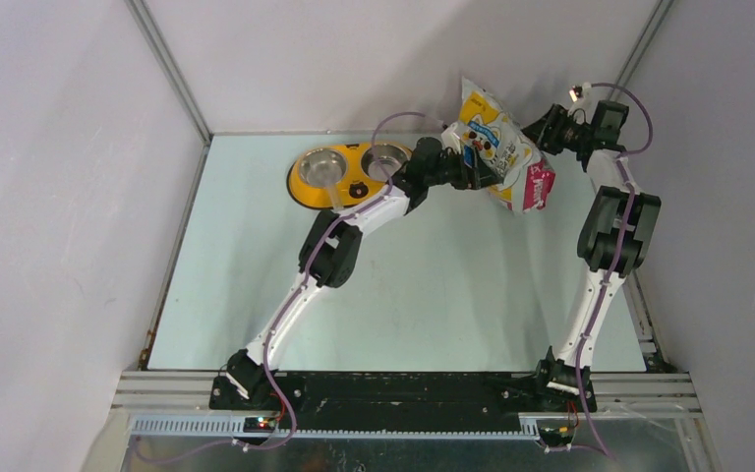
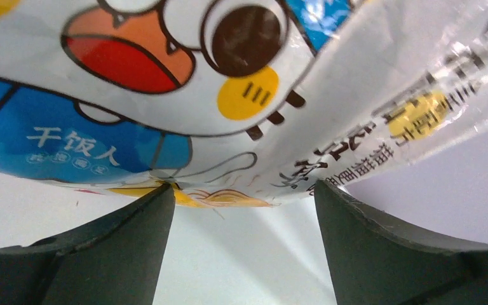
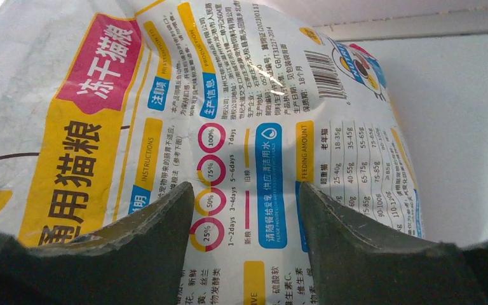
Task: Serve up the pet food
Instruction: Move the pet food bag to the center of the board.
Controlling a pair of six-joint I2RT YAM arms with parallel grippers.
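Pale blue-green tabletop, enclosed by white walls, carries a yellow double-bowl feeder at upper centre of the top view; just right of it the cat food bag leans tilted, its kibble hidden inside. At the cartoon-printed front, the left gripper has its fingers spread wide, the bag's lower edge at their tips. At the back panel, the right gripper has its fingers parted, the label spanning the gap; contact cannot be determined.
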